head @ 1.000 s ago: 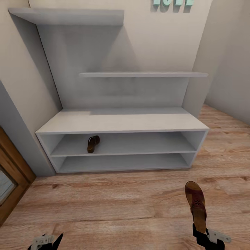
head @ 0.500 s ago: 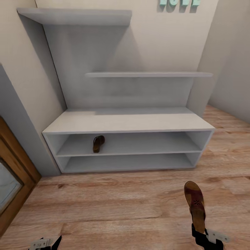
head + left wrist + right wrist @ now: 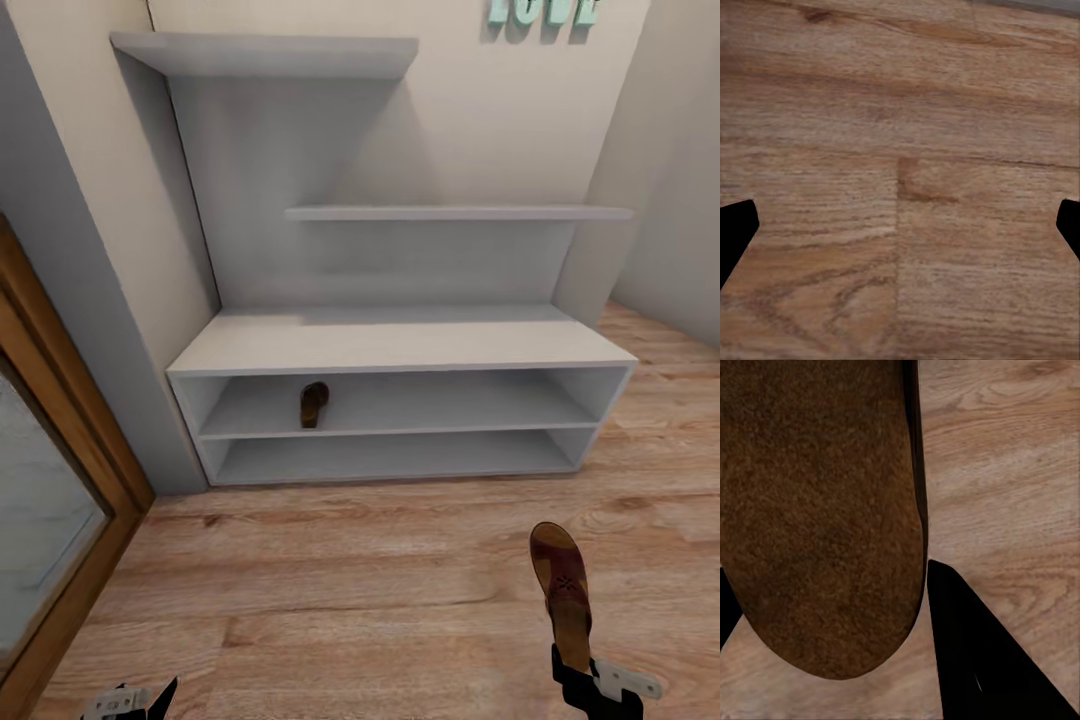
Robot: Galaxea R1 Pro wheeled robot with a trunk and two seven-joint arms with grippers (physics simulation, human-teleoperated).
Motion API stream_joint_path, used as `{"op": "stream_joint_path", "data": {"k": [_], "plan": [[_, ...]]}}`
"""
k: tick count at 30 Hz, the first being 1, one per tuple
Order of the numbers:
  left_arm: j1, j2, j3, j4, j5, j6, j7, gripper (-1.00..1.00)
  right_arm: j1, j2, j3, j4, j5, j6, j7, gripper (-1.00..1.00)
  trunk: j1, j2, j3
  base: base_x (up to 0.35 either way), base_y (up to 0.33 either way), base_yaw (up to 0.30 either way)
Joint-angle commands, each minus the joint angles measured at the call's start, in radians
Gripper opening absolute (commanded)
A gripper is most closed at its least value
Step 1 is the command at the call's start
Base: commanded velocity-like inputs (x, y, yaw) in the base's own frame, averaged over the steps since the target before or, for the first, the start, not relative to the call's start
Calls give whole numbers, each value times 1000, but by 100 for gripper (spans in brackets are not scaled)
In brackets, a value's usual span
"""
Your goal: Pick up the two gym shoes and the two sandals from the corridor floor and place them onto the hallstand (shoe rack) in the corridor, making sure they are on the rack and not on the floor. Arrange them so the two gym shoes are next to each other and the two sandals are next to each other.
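The pale grey hallstand point(image 3: 400, 345) stands against the far wall, with stepped shelves above its flat top. One brown sandal point(image 3: 314, 404) lies on its upper open shelf, toward the left. My right gripper point(image 3: 575, 672) is shut on the heel of the second brown sandal point(image 3: 563, 592), held above the corridor floor point(image 3: 350, 590) at the lower right of the head view; up close its dark brown sole point(image 3: 817, 510) lies against one black finger point(image 3: 975, 660). My left gripper point(image 3: 140, 700) sits at the bottom left, open, its fingertips point(image 3: 735, 232) spread wide over bare planks. The gym shoes are out of view.
A wood-framed door with a glass pane point(image 3: 50, 500) stands at the left, beside a grey wall edge. Teal letters point(image 3: 545, 10) hang on the wall above the shelves. A side wall point(image 3: 680, 200) closes the right.
The whole view has shifted: the hallstand now sits further right in the picture and more of the door shows at left. The held sandal keeps its place in my right gripper.
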Motion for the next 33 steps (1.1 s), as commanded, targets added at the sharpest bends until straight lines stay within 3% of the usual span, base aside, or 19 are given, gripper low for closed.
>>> {"op": "stream_joint_path", "data": {"k": [1, 17, 33], "plan": [[-1, 0, 5, 2, 0, -2, -8, 100, -1, 0, 4, 1, -12, -3, 5, -100, -1, 0, -1, -219, 250, 0], [-1, -2, 6, 1, 1, 0, -7, 100, -1, -4, 4, 2, -11, -3, 4, -100, -1, 0, -1, -46, 264, 0], [-1, -2, 5, 1, 0, 0, -6, 100, -1, -3, 4, 1, -11, -3, 4, -100, -1, 0, -1, 0, 27, 0]]}}
